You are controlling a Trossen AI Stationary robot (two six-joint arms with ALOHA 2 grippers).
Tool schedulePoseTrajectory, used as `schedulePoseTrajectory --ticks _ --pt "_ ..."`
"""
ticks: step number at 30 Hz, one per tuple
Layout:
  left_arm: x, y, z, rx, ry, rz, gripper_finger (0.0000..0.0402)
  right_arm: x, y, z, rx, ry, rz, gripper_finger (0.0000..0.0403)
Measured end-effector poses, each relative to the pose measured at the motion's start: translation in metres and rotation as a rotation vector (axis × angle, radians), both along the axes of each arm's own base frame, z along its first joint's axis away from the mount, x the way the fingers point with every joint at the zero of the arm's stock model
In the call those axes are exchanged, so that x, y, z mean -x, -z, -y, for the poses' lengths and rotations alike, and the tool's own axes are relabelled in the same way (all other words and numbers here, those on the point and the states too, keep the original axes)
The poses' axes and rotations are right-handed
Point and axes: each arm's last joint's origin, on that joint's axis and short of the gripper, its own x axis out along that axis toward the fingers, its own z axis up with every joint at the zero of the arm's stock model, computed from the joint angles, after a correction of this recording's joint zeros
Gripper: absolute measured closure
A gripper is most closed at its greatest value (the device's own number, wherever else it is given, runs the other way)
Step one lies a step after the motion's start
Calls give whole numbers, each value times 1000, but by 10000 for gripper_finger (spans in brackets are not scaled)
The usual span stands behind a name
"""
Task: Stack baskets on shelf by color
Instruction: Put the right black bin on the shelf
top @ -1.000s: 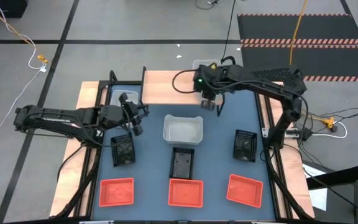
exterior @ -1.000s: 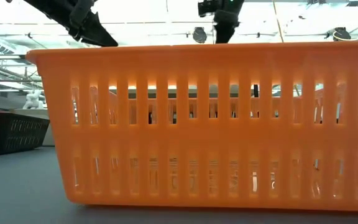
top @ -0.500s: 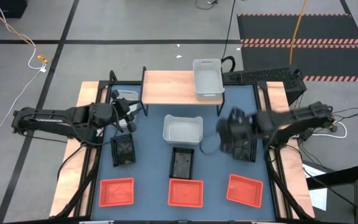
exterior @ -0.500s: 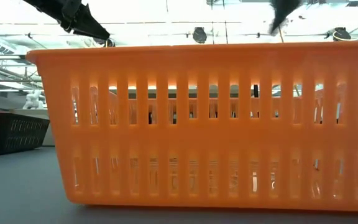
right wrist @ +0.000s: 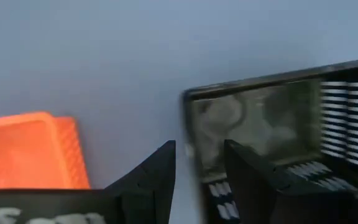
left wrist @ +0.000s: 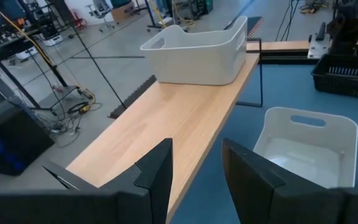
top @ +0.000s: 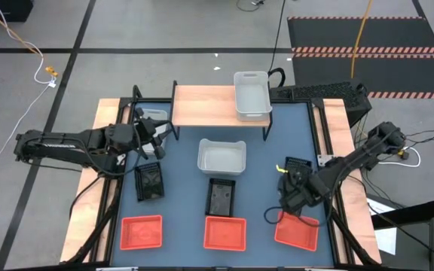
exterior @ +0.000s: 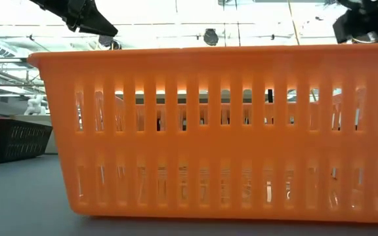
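Baskets: one white-grey basket now stands alone on the shelf, at its right end. Right gripper has left it and swung down over the right black basket, near the right red basket; fingers parted, empty. Left gripper waits by the shelf's left end (fingers apart, nothing held). First placement looks done; eight baskets remain.

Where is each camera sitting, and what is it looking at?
High view: above, looking straight down; both arms, shelf.
Low view: at tabletop height, facing a red-orange basket; arm parts on top.
Left wrist view: on the left arm, facing the shelf; own fingers below.
Right wrist view: on the right arm, facing a black basket.
High and left wrist share the white basket.
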Motion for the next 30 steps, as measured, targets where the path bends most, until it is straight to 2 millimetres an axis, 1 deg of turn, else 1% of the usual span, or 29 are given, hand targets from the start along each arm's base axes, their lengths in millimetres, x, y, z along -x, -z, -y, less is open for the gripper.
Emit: schedulePoseTrajectory --ticks 2,6,12,15,17,19,20,23,25,27,30 --pt "0 0 0 -10 3 -7 261 2 9 -2 -13 -36 4 273" --pt "0 0 0 -12 4 -13 261 7 26 1 0 -69 -12 272" --pt "0 1 0 -11 3 -14 261 13 40 10 25 -43 -56 275" --pt "0 1 0 -7 2 -14 261 13 40 11 26 -41 -56 298" --pt "0 1 0 0 2 -15 261 12 40 12 24 -46 -57 331" --pt "0 1 0 8 0 -10 261 11 38 11 1 -66 -52 376" --pt "0 1 0 9 0 -9 261 11 37 10 -15 -75 -42 388" --pt "1 2 0 14 -2 -14 261 12 31 10 -70 -38 -1 391" --pt "1 3 0 15 -2 -23 261 13 22 10 -111 -11 19 395" --pt "1 3 0 14 -2 -29 261 15 9 12 -97 -5 44 397" --pt "1 2 0 14 -2 -18 261 19 -17 18 -4 11 110 397"
